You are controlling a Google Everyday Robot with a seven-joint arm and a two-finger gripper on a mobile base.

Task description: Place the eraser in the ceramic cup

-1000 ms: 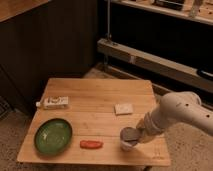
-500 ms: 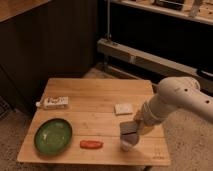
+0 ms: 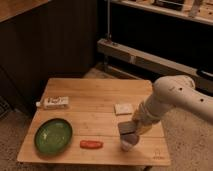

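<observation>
- Camera view: the gripper (image 3: 128, 131) hangs low over the front right part of the table (image 3: 95, 92), at the end of the white arm (image 3: 175, 97) reaching in from the right. Its pincer is together; whether anything sits between the fingers cannot be told.
- The cup (image 3: 129, 145) is right under the gripper, near the front edge. Whether the two touch cannot be told.
- A pale square piece (image 3: 123, 108), likely the eraser, lies flat on the table just behind the gripper, apart from it.
- Well to the left are a green plate (image 3: 53, 135), a red thing (image 3: 91, 144) beside it and a white box (image 3: 55, 102) farther back.
- Risk: the cup is small and close to the edge, so a sideways or downward nudge from the closed pincer could tip it or push it off.
- Risk: if the square piece is the eraser, it has yet to be picked up. Being thin and flat, it could slide away under the fingertips.
- Risk: a drop from off-centre could bounce off the narrow rim.
</observation>
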